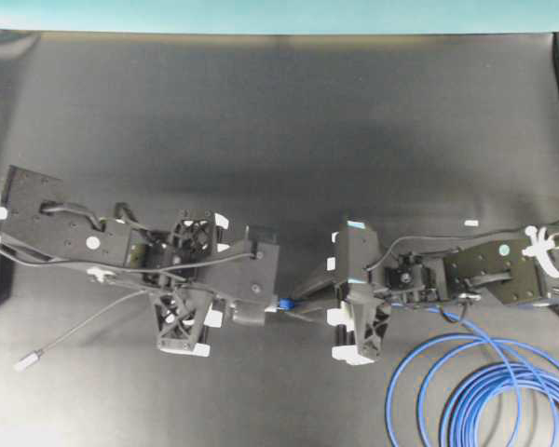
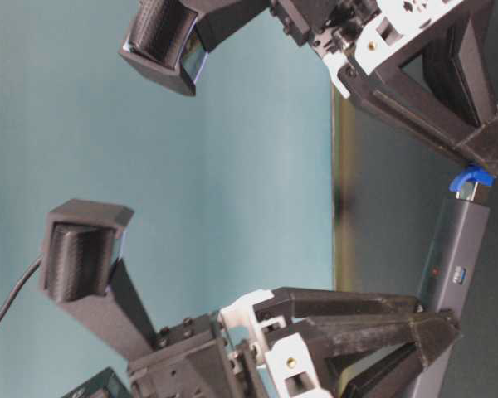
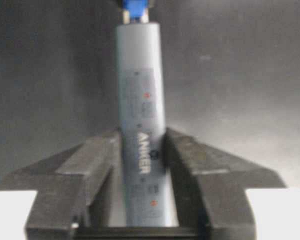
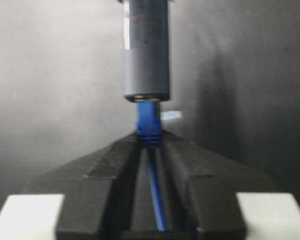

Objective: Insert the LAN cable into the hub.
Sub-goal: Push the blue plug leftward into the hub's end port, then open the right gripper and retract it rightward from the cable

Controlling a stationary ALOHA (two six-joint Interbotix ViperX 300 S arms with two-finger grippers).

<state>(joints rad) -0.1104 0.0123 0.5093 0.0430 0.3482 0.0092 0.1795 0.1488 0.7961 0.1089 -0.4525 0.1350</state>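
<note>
Black claw fingers (image 3: 105, 165) fill the bottom of the left wrist view, pressed against both sides of the hub (image 3: 140, 125), a slim grey metallic bar with rounded edges, small printed lettering and two tiny red dots on its face. So the left claw (image 3: 140, 165) is closed on the hub and holds it clear of the tabletop (image 1: 279, 140). At the hub's far end sits the blue boot of the LAN cable (image 4: 149, 122).

In the right wrist view the right claw (image 4: 150, 145) is closed on that cable just behind the boot, the thin bright-blue line running back between its matte, wedge-shaped fingers (image 4: 115, 165). The boot meets the hub's end face; how deep the plug sits cannot be told.

From overhead the two claws face each other near the middle of the dark, matte tabletop, hub and plug bridging the gap between them. The cable's remaining length lies in round loops (image 1: 484, 391) at the lower right corner. A thin grey cord (image 1: 84, 326) with a small silver plug (image 1: 28, 359) trails to the lower left. Broad bare tabletop stretches behind both arms up to the teal edge (image 1: 279, 14).
</note>
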